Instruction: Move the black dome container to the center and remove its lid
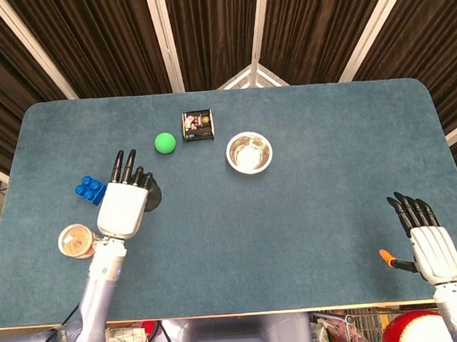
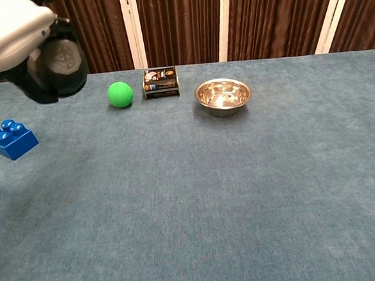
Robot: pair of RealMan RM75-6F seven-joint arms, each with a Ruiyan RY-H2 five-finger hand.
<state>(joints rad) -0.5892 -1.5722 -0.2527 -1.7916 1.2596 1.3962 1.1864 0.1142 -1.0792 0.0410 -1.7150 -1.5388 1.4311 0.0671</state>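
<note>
Chest view shows the left hand [image 2: 13,34] holding the black dome container [image 2: 56,59] aloft beneath its fingers, whose enclosure looks partial, so a slip onto the bench [image 2: 243,194] seems possible.

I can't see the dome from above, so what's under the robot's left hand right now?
The left hand holds the black dome container lifted off the table. From overhead the hand covers most of it; only a dark edge shows. Its lid seam isn't visible.

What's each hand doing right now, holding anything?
Left hand: holds the black dome container, lifted off the table.
Right hand: open, holds nothing, fingers apart near the table's front edge.
</note>
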